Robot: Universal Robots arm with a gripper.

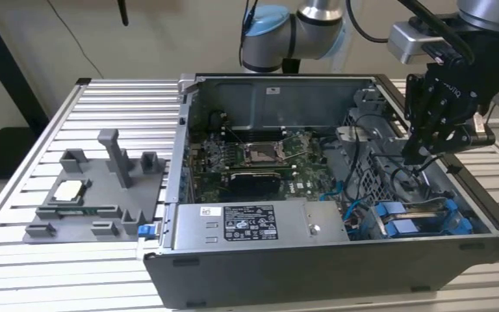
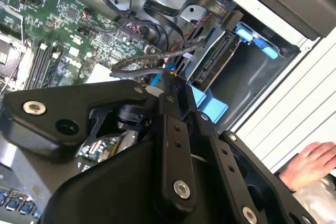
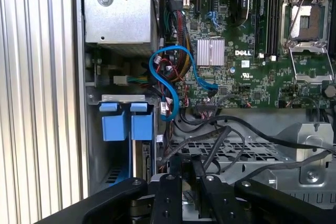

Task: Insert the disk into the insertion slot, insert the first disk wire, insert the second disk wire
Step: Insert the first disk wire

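The disk (image 2: pixel 216 62), in its blue carrier, sits inside the insertion slot (image 2: pixel 262 85), its connector edge facing the case interior. In the exterior view its blue carrier (image 1: pixel 410 224) shows at the case's front corner on the exterior view's right. My gripper (image 1: pixel 416 155) hangs above the drive cage behind that corner. In both wrist views the black fingers (image 2: pixel 176 124) meet at the tip. They are shut on the end of a grey disk wire (image 2: pixel 139 70), a short way from the disk's connectors. The gripper (image 3: pixel 191 169) is above the perforated cage, near the blue carrier tabs (image 3: pixel 142 127).
The open computer case (image 1: pixel 319 266) lies on a slatted table (image 1: pixel 119 97) with motherboard (image 1: pixel 258 162) and power supply box (image 1: pixel 249 221). Loose black cables (image 3: pixel 226 135) and a blue cable (image 3: pixel 160 77) cross the cage. A grey fixture (image 1: pixel 93 188) is beside it. A hand (image 2: pixel 310 163) rests outside.
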